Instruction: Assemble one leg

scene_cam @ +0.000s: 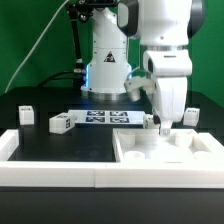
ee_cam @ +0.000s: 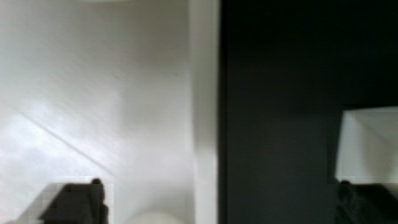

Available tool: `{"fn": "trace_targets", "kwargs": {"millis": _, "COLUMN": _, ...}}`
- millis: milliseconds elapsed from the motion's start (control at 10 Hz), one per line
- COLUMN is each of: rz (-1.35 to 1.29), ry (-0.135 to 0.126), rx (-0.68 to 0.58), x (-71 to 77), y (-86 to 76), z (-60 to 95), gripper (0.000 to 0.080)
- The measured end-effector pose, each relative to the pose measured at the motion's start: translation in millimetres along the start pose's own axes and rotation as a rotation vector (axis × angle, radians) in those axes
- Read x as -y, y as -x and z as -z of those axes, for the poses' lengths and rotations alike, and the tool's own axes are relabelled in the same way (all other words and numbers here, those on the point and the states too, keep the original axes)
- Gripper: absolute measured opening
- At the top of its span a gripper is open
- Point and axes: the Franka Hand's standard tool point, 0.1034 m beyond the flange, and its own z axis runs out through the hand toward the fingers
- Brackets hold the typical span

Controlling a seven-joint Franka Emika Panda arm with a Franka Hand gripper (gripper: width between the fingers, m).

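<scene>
Black table [scene_cam: 60, 100], green wall [scene_cam: 20, 30]. White panel [scene_cam: 170, 150] lower right; gripper [scene_cam: 161, 124] low over it, fingers wide apart.

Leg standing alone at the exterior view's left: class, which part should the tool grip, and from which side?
Most likely, grip the leg by its upper half, across two opposite side faces, coming straight down from above. It stands upright with nothing touching it, and its top is exposed.

A black table [scene_cam: 60, 145] carries the marker board [scene_cam: 105, 118], lying flat near its middle. A big white panel [scene_cam: 195, 152] sits toward the exterior view's right. White rails [scene_cam: 50, 172] run along the front, and a green curtain [scene_cam: 30, 50] hangs behind.
</scene>
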Motion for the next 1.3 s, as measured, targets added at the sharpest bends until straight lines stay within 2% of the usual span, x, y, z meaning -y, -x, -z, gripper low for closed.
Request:
{"fn": "trace_targets", "kwargs": {"millis": 100, "rz": -0.019, "ry": 0.02, "rx": 0.008, "x": 4.5, "y": -1.2, "z": 17.5, "gripper": 0.0649}}
{"fn": "trace_targets", "kwargs": {"millis": 200, "rz": -0.045, "ry": 0.028, "rx": 0.017, "x": 10.5, "y": -1.3, "z": 30.3, "gripper": 0.0649}}
{"fn": "trace_targets", "kwargs": {"millis": 400, "rz": -0.063, "ry": 0.052, "rx": 0.025, "x": 19.3, "y": 0.6, "z": 48.7, "gripper": 0.0649}}
{"fn": "trace_targets", "kwargs": {"millis": 700, "rz": -0.089, "ry": 0.045, "rx": 0.024, "x": 19.9, "y": 0.8, "z": 44.7, "gripper": 0.0649}}
{"fn": "trace_targets", "kwargs": {"millis": 900, "rz": -0.299, "ry": 0.049, "rx": 0.012, "x": 21.1, "y": 0.3, "z": 43.8, "gripper": 0.0649}}
{"fn": "trace_targets", "kwargs": {"millis": 1100, "rz": -0.633, "ry": 0.059, "rx": -0.026, "x": 37.3, "y": -2.9, "z": 37.2, "gripper": 0.0649}}
{"fn": "trace_targets", "kwargs": {"millis": 1200, "rz": -0.773, "ry": 0.073, "rx": -0.055, "x": 48.2, "y": -11.0, "z": 32.4, "gripper": 0.0649}}
{"fn": "trace_targets", "kwargs": {"millis": 1300, "rz": -0.897, "ry": 0.067, "rx": -0.07, "x": 62.0, "y": -21.5, "z": 25.2, "gripper": 0.0649}}
